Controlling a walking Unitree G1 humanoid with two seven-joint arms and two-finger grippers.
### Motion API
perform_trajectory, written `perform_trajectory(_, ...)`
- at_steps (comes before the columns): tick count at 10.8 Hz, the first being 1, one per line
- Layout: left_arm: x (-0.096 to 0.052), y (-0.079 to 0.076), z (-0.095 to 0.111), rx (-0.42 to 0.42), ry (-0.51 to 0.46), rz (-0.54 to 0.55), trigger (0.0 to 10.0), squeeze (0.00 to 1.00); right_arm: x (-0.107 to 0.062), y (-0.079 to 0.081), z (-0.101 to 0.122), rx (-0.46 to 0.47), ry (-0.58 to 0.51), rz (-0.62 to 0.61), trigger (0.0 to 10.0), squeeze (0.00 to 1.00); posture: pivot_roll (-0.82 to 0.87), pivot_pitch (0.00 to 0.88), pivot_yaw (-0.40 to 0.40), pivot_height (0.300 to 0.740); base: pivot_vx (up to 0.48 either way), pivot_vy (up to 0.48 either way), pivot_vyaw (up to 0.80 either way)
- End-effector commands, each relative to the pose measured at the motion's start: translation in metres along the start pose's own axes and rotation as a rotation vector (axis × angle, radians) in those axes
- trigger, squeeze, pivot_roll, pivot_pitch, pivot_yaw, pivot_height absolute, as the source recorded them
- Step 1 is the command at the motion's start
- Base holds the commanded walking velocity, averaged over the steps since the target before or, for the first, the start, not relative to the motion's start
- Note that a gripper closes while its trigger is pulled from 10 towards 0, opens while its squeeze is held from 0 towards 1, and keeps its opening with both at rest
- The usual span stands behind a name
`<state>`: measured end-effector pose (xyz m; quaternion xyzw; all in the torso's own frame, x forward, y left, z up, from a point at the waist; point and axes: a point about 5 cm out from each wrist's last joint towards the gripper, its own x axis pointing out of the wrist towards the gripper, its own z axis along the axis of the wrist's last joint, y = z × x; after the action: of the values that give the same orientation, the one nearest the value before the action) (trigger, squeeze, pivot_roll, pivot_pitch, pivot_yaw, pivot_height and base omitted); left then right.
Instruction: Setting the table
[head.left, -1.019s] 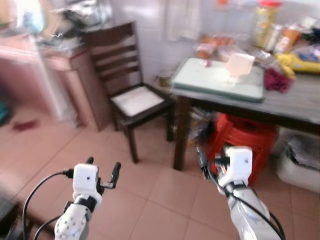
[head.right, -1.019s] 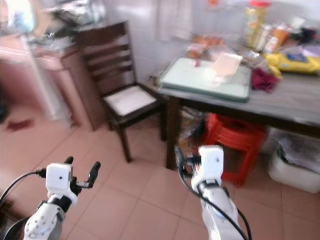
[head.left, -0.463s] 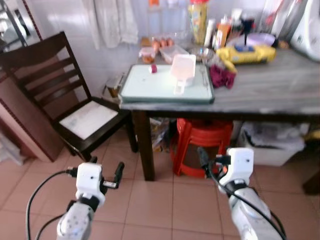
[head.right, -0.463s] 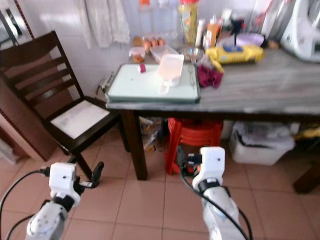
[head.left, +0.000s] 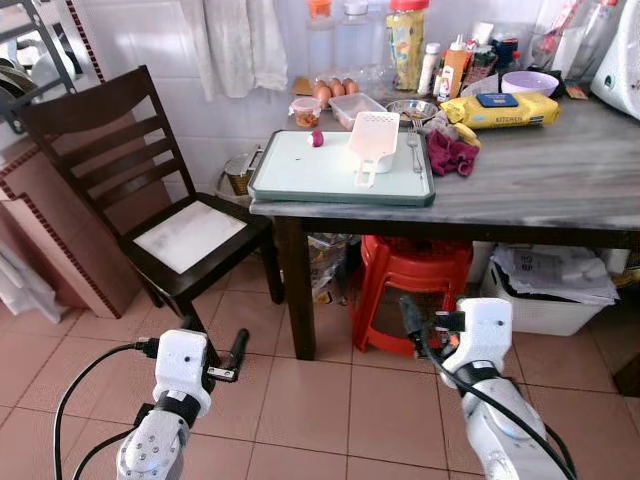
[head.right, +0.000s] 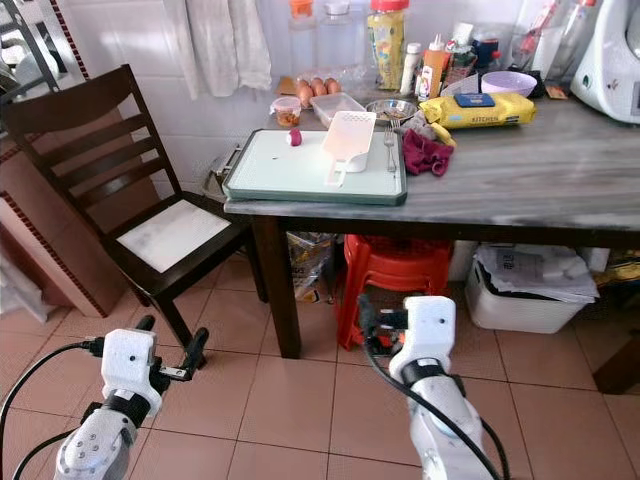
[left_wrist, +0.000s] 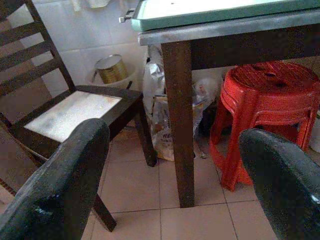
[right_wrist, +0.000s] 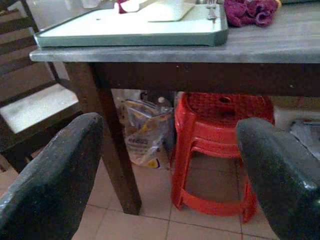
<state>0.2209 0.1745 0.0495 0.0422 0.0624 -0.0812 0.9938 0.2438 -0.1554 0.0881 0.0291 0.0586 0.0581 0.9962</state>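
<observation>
A grey-topped table (head.left: 540, 185) stands ahead of me. On its left end lies a pale green tray (head.left: 330, 172) holding a white slotted scoop (head.left: 372, 140), a fork (head.left: 415, 150) and a small red piece (head.left: 317, 138). A maroon cloth (head.left: 452, 155) lies beside the tray. My left gripper (head.left: 210, 340) is open and empty, at about table-top height, well short of the table. My right gripper (head.left: 435, 325) is also open and empty, just above table-top height in front of the red stools. Along both wrists I see the table's edge and leg between the open fingers (left_wrist: 60, 185) (right_wrist: 55, 175).
A dark wooden chair (head.left: 190, 235) stands left of the table. Stacked red stools (head.left: 410, 290) and a white bin (head.left: 555, 290) sit under it. Bottles, eggs (head.left: 335, 90), a steel bowl and a yellow pack (head.left: 505, 110) crowd the table's back. Tiled floor lies open before me.
The whole picture has swung and steadied, so the table now sits centred ahead and sharp: the camera moved. Both grippers keep the same open pose.
</observation>
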Motion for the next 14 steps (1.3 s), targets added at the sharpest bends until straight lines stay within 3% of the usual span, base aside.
perform_trajectory(1, 0.0022, 0.002, 0.0009, 0.025, -0.001, -0.006, 10.0, 0.0, -0.0009, -0.0002, 0.0006, 0.008, -0.008, -0.005, 10.0, 0.0, -0.07, 0.024, 0.07, 0.74, 0.0, 0.0, 0.0)
perform_trajectory(14, 0.0061, 0.006, -0.0073, 0.058, 0.022, -0.015, 10.0, 0.0, -0.0029, -0.0028, -0.0038, 0.031, 0.005, -0.03, 10.0, 0.0, -0.08, 0.027, 0.08, 0.74, 0.0, 0.0, 0.0)
